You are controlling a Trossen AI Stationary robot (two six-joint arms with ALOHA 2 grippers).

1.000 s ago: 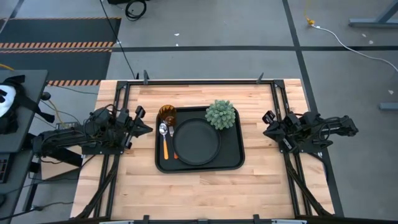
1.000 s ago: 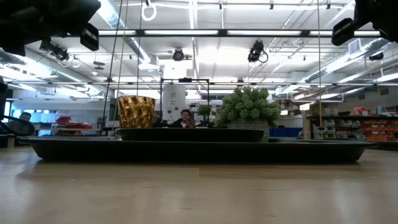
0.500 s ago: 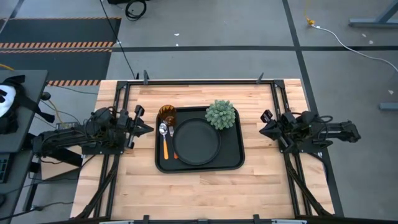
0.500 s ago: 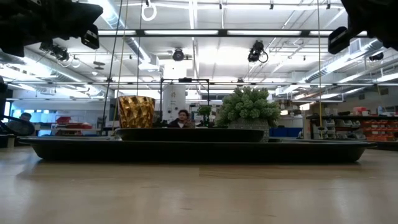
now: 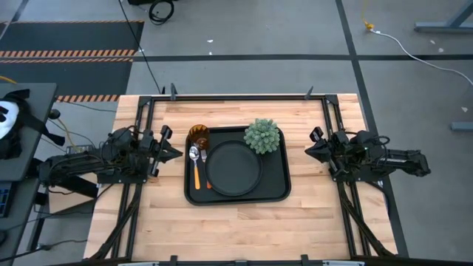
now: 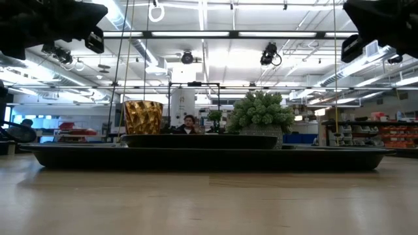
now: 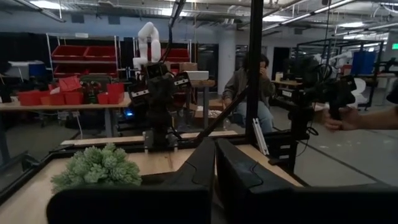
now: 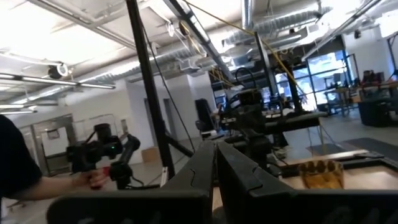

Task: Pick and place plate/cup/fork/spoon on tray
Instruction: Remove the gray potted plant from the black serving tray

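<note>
The black rectangular tray (image 5: 277,193) lies in the middle of the table. The round black plate (image 5: 234,168) lies flat in it. The amber cup (image 5: 198,134) stands upright in the tray's far left corner; it also shows in the low view (image 6: 143,117). A spoon (image 5: 194,155) and a fork (image 5: 203,158) lie side by side on the tray's left part. My left gripper (image 5: 176,153) is shut and empty, left of the tray. My right gripper (image 5: 309,148) is shut and empty, right of the tray. Both hover above the table.
A fuzzy green ball-shaped plant (image 5: 262,136) stands in the tray's far right corner, beside the plate. Dark frame rails run along the table's left and right sides under the arms. Bare wood lies between the tray and the near edge. People show in the room beyond.
My right gripper has gone a little toward the tray and lower, still shut. The things on the tray have kept still.
</note>
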